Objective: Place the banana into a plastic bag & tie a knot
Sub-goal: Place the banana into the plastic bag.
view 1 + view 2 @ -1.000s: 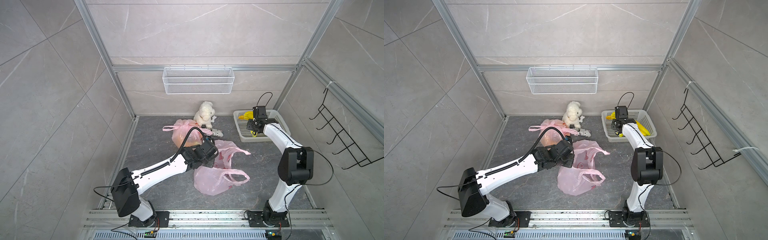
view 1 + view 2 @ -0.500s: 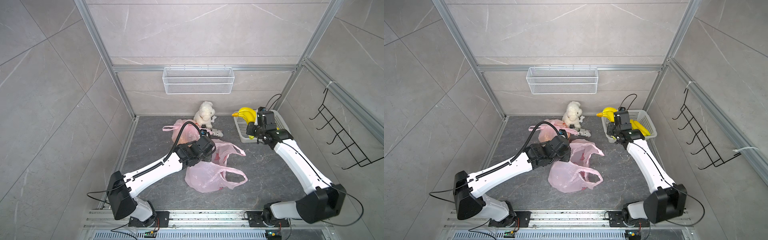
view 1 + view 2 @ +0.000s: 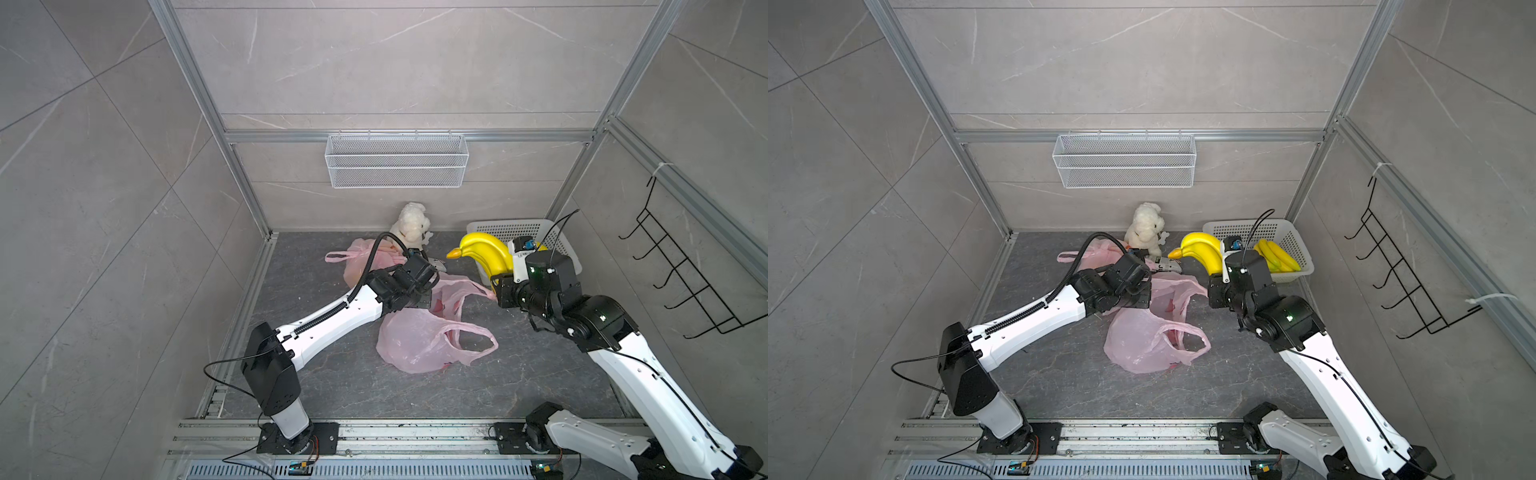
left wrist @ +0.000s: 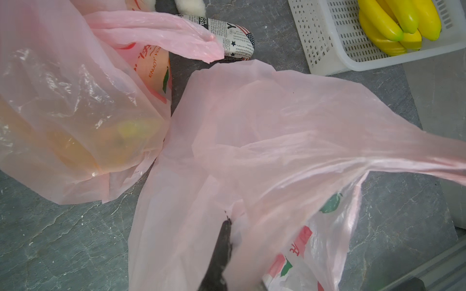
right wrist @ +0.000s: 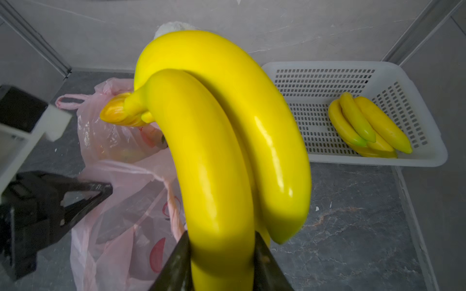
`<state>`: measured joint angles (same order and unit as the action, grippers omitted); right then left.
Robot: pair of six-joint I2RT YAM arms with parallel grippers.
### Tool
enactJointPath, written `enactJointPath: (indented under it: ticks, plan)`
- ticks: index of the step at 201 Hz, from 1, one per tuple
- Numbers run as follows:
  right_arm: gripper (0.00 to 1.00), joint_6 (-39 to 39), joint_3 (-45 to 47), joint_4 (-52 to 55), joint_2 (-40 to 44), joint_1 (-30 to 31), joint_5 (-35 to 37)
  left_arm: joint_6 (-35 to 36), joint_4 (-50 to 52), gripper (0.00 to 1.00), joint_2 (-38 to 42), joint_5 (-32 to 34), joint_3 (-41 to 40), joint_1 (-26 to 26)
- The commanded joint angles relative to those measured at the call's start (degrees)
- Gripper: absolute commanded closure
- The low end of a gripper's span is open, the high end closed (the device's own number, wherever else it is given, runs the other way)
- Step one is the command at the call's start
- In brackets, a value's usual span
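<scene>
– Up and out of the white basket [image 5: 353,66] came the banana bunch [image 3: 486,254]! One second ago the right arm reached down into that basket; now the bunch hangs in the air, just beside the pink plastic bag [image 3: 415,338].
– Who holds it?
– The right wrist view shows that best: the right end effector [image 5: 222,254] is clamped on the low end of one banana. More bananas [image 5: 365,126] lie in the basket behind.
– And the left one?
– The left end effector [image 5: 107,188] is pinched together on the bag's edge and lifts it off the table [image 3: 332,395]. Its own wrist view shows only one dark finger [image 4: 223,249] against the pink film.
– What else does that view show?
– A roll [image 4: 234,32] with newspaper print, big and clear, just beside a second bag [image 4: 75,113], full and pink. From above the roll looks tiny, and the left arm hides part of that bag.
– Anything more?
– A white plush toy [image 3: 411,226] sits by the back wall, under a wire shelf [image 3: 397,166]
</scene>
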<state>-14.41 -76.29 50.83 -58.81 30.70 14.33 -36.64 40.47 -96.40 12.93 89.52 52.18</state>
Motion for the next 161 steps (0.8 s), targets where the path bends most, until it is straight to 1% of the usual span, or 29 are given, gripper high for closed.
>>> enactJointPath:
  ticks: [1, 47, 86, 103, 127, 161]
  plan:
    - [0.77, 1.14, -3.00, 7.11, 3.25, 2.87, 4.57, 1.31, 2.06, 1.00, -1.19, -1.19, 3.55, -0.42]
    - [0.79, 0.78, -4.75, 12.28, 6.30, 6.55, 4.77, 1.65, 4.06, 1.00, -5.81, -2.58, 7.80, -2.56]
    - [0.79, 0.71, -3.64, 13.90, 6.80, 8.03, 1.14, 2.35, 4.47, 1.00, -8.46, -3.59, 10.65, -3.67]
    - [0.79, -0.01, -1.83, 12.81, 6.90, 9.29, -1.54, 2.67, 3.97, 1.00, -8.55, -4.14, 11.03, -3.76]
    - [0.78, -1.24, 1.49, 11.15, 5.76, 10.30, -1.83, 3.02, 2.72, 1.00, -7.69, -4.84, 9.94, -3.68]
    - [0.79, -4.01, 7.20, 7.66, 3.14, 11.14, -0.53, 3.29, -0.58, 1.00, -3.97, -5.65, 6.06, -3.67]
